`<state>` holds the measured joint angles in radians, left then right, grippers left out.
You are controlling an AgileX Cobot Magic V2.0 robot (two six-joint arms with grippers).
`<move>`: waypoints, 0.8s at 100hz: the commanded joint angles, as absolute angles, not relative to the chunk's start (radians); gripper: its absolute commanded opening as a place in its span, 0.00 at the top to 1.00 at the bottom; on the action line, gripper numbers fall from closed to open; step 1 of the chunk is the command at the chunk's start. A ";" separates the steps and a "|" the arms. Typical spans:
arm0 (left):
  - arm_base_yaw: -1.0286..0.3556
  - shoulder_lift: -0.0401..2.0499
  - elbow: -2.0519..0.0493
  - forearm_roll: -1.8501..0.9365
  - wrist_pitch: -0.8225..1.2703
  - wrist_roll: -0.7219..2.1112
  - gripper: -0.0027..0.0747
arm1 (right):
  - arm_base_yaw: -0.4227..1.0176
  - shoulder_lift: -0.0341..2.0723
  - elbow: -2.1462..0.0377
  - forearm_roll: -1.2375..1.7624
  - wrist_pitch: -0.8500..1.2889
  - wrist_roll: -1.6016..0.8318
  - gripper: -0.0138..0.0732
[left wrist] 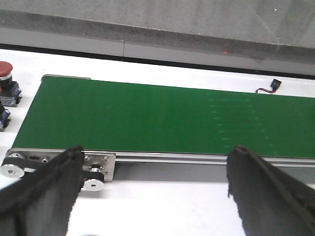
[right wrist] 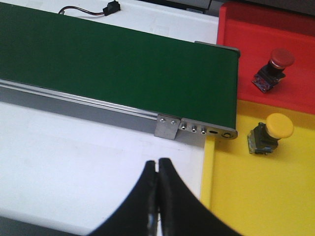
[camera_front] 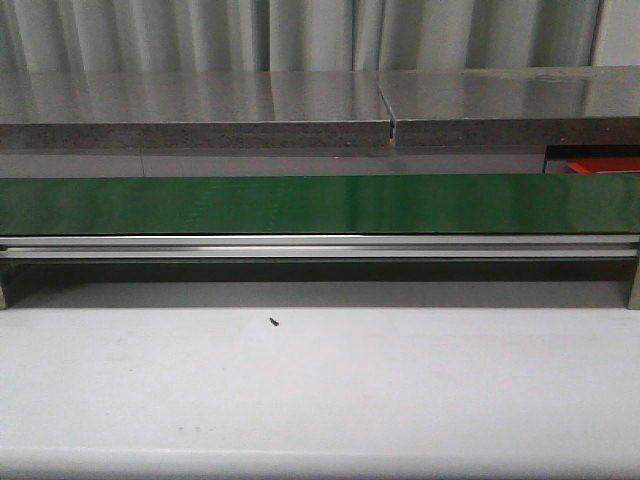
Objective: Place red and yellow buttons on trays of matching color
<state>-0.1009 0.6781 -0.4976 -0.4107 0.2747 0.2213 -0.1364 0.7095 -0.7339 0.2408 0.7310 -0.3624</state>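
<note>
this looked like a robotics lab or an industrial test cell. a green conveyor belt [camera_front: 320, 204] on an aluminium frame [camera_front: 320, 247] ran across a plain white table [camera_front: 320, 390], with a grey stone-like counter [camera_front: 190, 110] and pale curtains [camera_front: 300, 35] behind it. loose wiring with a small connector [left wrist: 269, 87] lay beside the belt, and bright red [right wrist: 295, 93] and yellow [right wrist: 261, 196] sorting trays sat at its end.

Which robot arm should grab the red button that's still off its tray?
Probably the left. Its open gripper hangs by the belt end where that red button waits. The right gripper is shut near the trays.
</note>
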 commanded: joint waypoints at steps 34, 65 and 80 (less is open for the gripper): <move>0.242 0.961 -0.927 -0.425 0.489 0.132 0.21 | -0.135 0.705 -0.761 0.251 0.676 -0.370 0.98; 0.359 1.334 -1.129 -0.425 0.546 0.132 0.21 | -0.135 0.706 -0.761 0.251 0.676 -0.370 0.98; 0.416 1.499 -1.193 -0.442 0.573 0.130 0.21 | -0.135 0.706 -0.761 0.251 0.676 -0.370 0.98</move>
<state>0.3899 1.4598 -1.1330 -0.4085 0.5957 0.1431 -0.1348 0.7095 -0.7339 0.2408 0.7310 -0.3624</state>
